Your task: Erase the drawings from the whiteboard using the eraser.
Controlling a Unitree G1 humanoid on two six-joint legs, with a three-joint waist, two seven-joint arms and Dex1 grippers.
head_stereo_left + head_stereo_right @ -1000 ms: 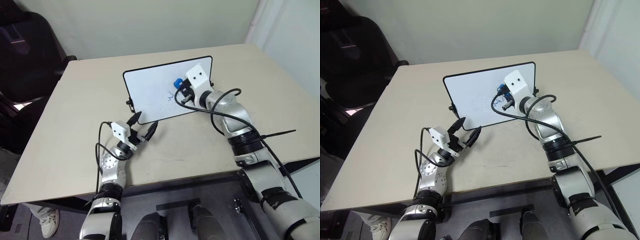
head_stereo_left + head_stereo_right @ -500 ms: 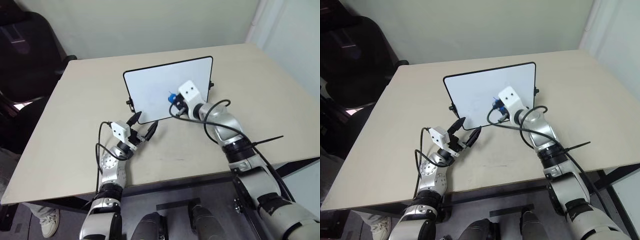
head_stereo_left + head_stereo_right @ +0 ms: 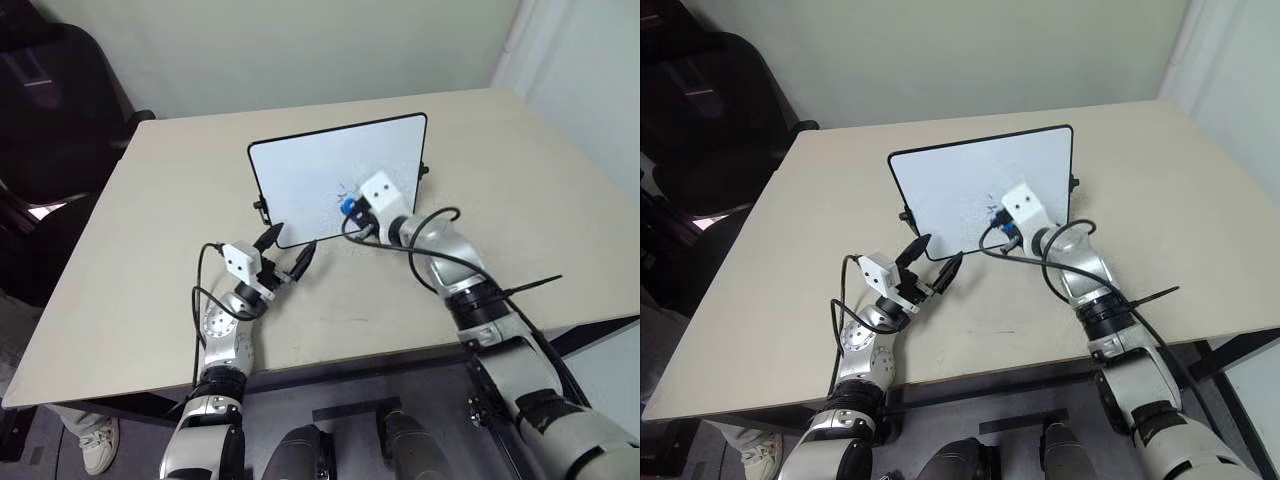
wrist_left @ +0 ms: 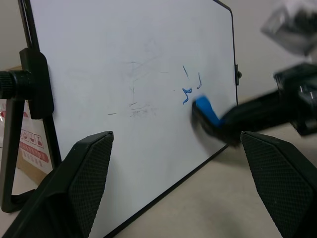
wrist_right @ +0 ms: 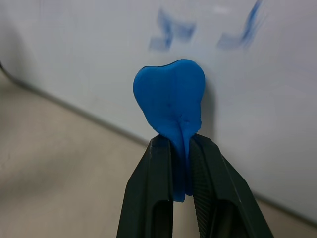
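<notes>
Right claw (image 5: 182, 163), clenched on the blue eraser (image 5: 171, 99), has dropped down the whiteboard (image 3: 300, 180) and now presses just below the blue drawings (image 4: 190, 87), which are still there, so another pass is needed. Left claw (image 3: 290, 255) waits open near the whiteboard's lower edge above the worktop (image 3: 150, 250).

A beige table (image 3: 150, 250) with a smooth matte top fills most of the frame. Behind it, along the top, runs a plain pale greenish wall (image 3: 300, 50). A dark chair (image 3: 55, 100) stands at the upper left, just beside the table's corner. At the upper right is a pale side wall.
</notes>
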